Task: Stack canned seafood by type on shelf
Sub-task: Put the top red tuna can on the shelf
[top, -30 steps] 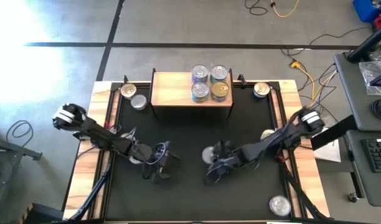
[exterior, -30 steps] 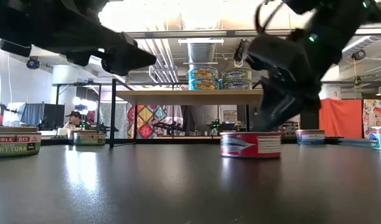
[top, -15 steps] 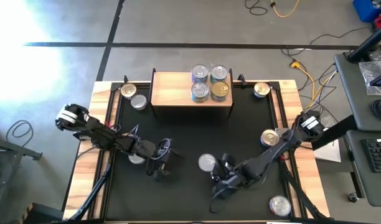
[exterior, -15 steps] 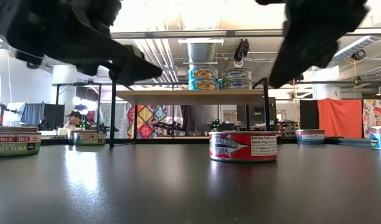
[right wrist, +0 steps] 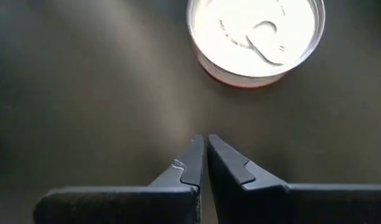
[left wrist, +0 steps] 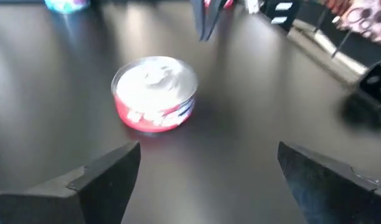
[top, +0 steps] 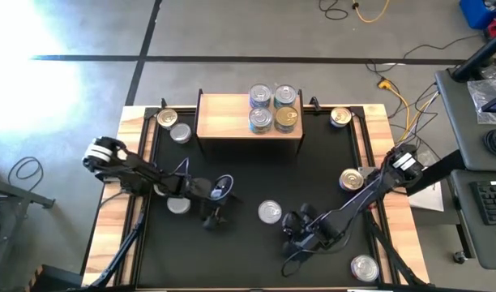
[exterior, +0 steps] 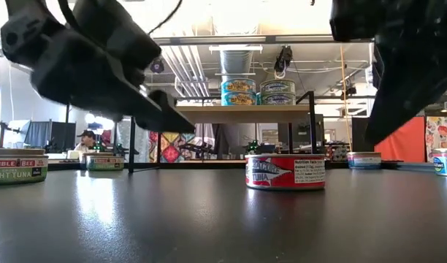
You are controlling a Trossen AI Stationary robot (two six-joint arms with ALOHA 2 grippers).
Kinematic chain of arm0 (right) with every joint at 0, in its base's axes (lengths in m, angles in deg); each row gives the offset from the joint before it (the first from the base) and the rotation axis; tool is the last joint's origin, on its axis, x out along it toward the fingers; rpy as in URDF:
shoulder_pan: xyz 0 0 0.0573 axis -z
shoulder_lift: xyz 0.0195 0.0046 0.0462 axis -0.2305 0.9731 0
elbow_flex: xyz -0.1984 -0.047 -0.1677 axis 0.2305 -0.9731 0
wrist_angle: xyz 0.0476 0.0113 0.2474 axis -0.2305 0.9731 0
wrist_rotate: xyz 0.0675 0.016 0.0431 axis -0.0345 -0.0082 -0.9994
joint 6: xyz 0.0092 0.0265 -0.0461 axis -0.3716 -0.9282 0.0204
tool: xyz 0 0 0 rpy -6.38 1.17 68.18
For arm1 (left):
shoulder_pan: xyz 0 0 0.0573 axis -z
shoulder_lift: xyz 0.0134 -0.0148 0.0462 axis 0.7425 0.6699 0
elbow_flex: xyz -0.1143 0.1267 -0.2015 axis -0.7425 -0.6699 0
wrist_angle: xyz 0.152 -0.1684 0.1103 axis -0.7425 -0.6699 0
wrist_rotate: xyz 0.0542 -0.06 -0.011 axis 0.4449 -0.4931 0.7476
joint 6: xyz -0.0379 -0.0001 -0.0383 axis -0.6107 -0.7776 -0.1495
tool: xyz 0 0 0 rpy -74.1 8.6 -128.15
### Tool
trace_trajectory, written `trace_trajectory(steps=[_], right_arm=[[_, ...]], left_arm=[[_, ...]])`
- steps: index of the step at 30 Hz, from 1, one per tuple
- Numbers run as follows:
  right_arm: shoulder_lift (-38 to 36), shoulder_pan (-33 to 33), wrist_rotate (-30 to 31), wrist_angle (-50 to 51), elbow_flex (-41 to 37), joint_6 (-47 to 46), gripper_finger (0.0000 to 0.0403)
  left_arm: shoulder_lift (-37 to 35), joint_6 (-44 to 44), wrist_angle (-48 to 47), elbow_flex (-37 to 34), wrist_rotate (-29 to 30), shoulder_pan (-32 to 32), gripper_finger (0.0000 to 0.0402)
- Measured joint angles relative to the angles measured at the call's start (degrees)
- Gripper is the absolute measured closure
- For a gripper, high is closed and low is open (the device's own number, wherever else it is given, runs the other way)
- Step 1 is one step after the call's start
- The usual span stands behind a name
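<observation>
The shelf [top: 232, 118] stands at the far middle of the table, with several cans [top: 274, 108] stacked on its right half. A red-sided can with a silver lid [top: 270, 212] [exterior: 285, 172] [left wrist: 154, 93] [right wrist: 256, 37] stands on its base alone on the black table. My left gripper [top: 222, 201] [left wrist: 209, 165] is open, low over the table, left of this can and pointing at it. My right gripper [top: 291, 231] [right wrist: 203, 146] is shut, just to the near right of the can, pointing down and clear of it.
Loose cans stand at the far left [top: 167, 118] [top: 180, 133], far right [top: 339, 117], right edge [top: 351, 179], near right corner [top: 364, 267] and beside my left arm [top: 178, 205]. Bare black table lies between the shelf and the red can.
My right gripper, shut throughout, has drawn away from the red can toward the near edge and risen. The can slid a little toward the near edge and turned about early on, then stayed. My left gripper has moved right toward the can and sunk lower.
</observation>
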Motion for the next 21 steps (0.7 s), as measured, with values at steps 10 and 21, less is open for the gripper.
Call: trace_trajectory(steps=[10,21], right_arm=[[0.1,3.8,1.9,-4.1,-5.1,3.9,0.039],[0.1,8.7,1.8,-13.3,-10.1,12.4,0.039]], left_arm=[[15.9,6.4,6.4,6.9,-2.8,-3.8,0.0029],[26.7,10.5,7.9,14.5,-6.5,-6.7,0.0028]])
